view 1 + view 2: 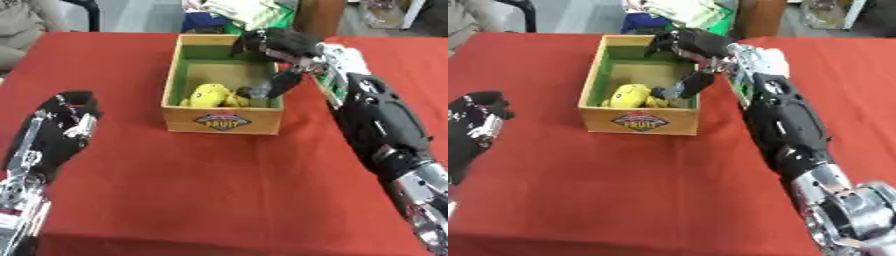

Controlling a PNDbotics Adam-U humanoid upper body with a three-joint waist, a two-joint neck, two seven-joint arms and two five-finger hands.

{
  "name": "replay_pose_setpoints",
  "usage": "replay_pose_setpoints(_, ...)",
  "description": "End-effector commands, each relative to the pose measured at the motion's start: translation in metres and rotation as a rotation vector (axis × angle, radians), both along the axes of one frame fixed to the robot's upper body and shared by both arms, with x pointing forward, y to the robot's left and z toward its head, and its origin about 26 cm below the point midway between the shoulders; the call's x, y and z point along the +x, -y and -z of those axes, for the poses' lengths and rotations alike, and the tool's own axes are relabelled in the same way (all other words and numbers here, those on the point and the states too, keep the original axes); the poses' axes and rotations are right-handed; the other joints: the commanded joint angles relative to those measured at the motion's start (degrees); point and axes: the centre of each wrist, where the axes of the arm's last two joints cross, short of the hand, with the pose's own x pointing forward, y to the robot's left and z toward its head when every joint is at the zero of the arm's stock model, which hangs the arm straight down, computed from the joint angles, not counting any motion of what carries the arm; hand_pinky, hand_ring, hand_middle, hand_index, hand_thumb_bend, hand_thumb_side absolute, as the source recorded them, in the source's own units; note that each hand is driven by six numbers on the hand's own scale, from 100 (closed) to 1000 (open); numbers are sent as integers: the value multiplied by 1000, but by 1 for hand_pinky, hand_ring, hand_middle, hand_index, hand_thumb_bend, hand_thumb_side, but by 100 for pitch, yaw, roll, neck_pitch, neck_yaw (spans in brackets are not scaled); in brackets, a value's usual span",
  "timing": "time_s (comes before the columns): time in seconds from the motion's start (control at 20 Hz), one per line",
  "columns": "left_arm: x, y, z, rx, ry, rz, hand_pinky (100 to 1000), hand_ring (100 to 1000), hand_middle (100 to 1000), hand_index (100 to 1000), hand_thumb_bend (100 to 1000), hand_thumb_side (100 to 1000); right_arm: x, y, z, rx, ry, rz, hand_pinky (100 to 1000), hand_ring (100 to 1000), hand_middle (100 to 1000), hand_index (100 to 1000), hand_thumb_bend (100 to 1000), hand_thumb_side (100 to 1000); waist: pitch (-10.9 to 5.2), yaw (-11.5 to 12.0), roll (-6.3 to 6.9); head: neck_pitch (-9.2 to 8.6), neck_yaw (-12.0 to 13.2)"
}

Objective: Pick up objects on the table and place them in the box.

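Note:
A wooden box point(223, 121) with a green inside and a printed label stands upright on the red table, at mid-back. A yellow toy point(210, 95) lies inside, against the front wall. My right hand point(293, 50) hovers over the box's right rear corner, fingers spread toward the left and thumb point(282, 80) pointing down into the box. The dark thumb tip shows beside the yellow toy; whether the thumb touches it I cannot tell. My left hand point(66, 122) hovers over the table at the left, relaxed and holding nothing.
Red cloth point(219, 185) covers the table in front of the box, with its front edge near the bottom of the view. Green and white clutter point(249, 12) sits beyond the far edge, behind the box.

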Motion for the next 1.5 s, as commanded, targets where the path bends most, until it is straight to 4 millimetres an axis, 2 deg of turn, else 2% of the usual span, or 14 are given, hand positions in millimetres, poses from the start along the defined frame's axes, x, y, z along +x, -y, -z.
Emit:
replay_pose_setpoints(0.05,0,-5,-8,15,28,-10,796,627,604,719,165,221,3,41,-32,59,55,109,594,752,753,823,386,677,-95,-26,-7,-39,28)
replay_pose_setpoints(0.1,0,-5,-8,17,27,-12,796,627,604,719,165,216,2,55,-33,73,50,155,593,753,752,821,317,598,-96,-40,-19,-35,33)
replay_pose_setpoints(0.15,0,-6,-8,18,27,-14,796,627,604,719,165,221,1,70,-34,84,44,202,593,753,754,822,385,671,-95,-51,-30,-38,40)
replay_pose_setpoints(0.35,-1,-8,-7,22,27,-22,796,627,604,719,165,222,-4,116,-29,115,15,359,597,761,777,822,401,667,-81,-67,-47,-55,84)
replay_pose_setpoints(0.5,-1,-8,-7,23,29,-23,796,627,604,719,165,222,-8,137,-18,125,-15,447,606,777,802,825,436,669,-63,-67,-43,-81,84)
replay_pose_setpoints(0.6,0,-8,-8,24,32,-23,796,627,604,719,164,220,-10,147,-10,129,-36,502,682,856,855,846,457,672,-48,-67,-27,-109,78)
replay_pose_setpoints(0.75,0,-7,-9,25,35,-22,796,626,604,719,165,220,-11,154,1,118,-55,569,773,933,903,876,454,684,-22,-55,-5,-155,58)
replay_pose_setpoints(0.85,0,-7,-10,26,37,-20,796,626,604,719,165,220,-11,155,5,109,-57,605,782,936,907,882,453,688,-2,-43,6,-183,51)
replay_pose_setpoints(1.5,0,-4,-11,29,42,-5,796,626,604,720,166,221,-13,158,33,75,-89,756,732,897,871,876,452,684,89,32,61,-222,36)
